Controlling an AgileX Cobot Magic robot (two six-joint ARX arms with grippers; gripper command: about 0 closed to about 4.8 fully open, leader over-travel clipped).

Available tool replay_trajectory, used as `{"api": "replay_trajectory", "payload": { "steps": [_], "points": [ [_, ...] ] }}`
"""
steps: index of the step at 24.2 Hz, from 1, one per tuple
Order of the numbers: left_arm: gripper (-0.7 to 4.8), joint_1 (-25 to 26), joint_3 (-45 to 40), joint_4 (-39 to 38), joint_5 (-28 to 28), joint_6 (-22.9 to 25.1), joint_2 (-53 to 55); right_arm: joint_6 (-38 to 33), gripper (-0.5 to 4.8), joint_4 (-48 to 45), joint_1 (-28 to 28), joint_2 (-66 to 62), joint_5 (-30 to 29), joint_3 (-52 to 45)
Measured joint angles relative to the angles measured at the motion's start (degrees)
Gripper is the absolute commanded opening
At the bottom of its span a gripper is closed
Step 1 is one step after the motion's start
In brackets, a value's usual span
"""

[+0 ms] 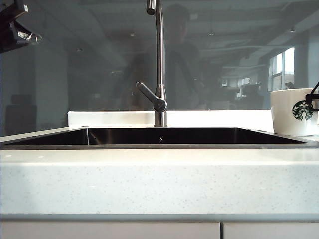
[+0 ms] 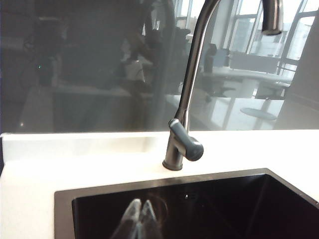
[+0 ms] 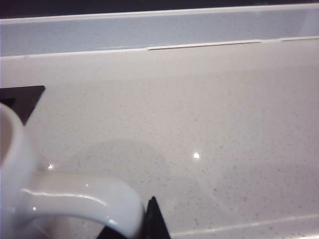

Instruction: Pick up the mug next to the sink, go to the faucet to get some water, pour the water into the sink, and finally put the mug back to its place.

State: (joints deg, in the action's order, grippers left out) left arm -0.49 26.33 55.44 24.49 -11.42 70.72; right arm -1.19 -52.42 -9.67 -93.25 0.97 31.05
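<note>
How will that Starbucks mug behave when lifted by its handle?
The Starbucks mug looks like glazed ceramic: rigid, probably fairly heavy, and breakable against the stone counter. Its glossy handle, beside the right pincer, may slip. Held at one side, the wide body could swing or tilt.

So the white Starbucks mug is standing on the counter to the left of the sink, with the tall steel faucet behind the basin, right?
Not quite. In the exterior view the mug stands on the counter to the right of the sink, not the left. The rest holds: the tall steel faucet rises behind the basin. The right gripper is at the mug's handle.
</note>
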Motion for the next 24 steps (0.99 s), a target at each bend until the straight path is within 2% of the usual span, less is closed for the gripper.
{"api": "replay_trajectory", "payload": {
  "steps": [6,10,11,12,13,14,15,19,20,22,24],
  "points": [
    [-0.05,0.0,2.3,1.0,0.0,0.2,7.0,-3.0,-0.02,0.0,0.0,0.9,-2.2,-0.3],
    [-0.01,0.0,10.8,4.7,2.7,0.1,20.4,-8.1,-0.02,0.9,2.0,5.4,-7.4,0.9],
    [0.26,0.0,16.6,7.9,6.8,-1.3,28.1,-9.8,-0.02,1.9,3.8,7.4,-8.6,3.1],
    [1.47,-0.3,23.9,12.0,10.6,-4.2,35.8,-10.8,-0.02,5.0,5.7,9.7,-9.0,5.4],
    [2.01,-0.5,32.3,15.3,12.4,-9.1,43.2,-11.3,-0.02,9.5,7.8,11.1,-9.4,8.8],
    [2.36,-0.6,37.0,16.8,12.9,-12.5,47.2,-11.4,-0.02,11.7,8.8,11.2,-10.2,10.6],
    [2.56,-0.7,40.8,17.7,13.5,-15.3,50.2,-11.4,-0.02,14.1,9.7,11.2,-10.8,12.3],
    [2.57,-1.7,58.7,18.8,19.5,-25.9,62.2,-11.4,-0.02,25.7,14.5,10.5,-12.7,20.7],
    [2.65,-2.3,62.9,18.8,21.1,-27.5,64.6,-11.4,-0.02,28.7,15.9,10.1,-12.6,23.2],
    [3.14,-3.6,69.2,18.3,22.3,-28.6,68.1,-11.1,-0.02,31.9,18.1,8.7,-12.6,27.3],
    [3.21,-5.2,75.9,16.8,23.1,-28.9,71.5,-10.1,-0.02,33.4,19.9,6.5,-13.0,31.2]
  ]
}}
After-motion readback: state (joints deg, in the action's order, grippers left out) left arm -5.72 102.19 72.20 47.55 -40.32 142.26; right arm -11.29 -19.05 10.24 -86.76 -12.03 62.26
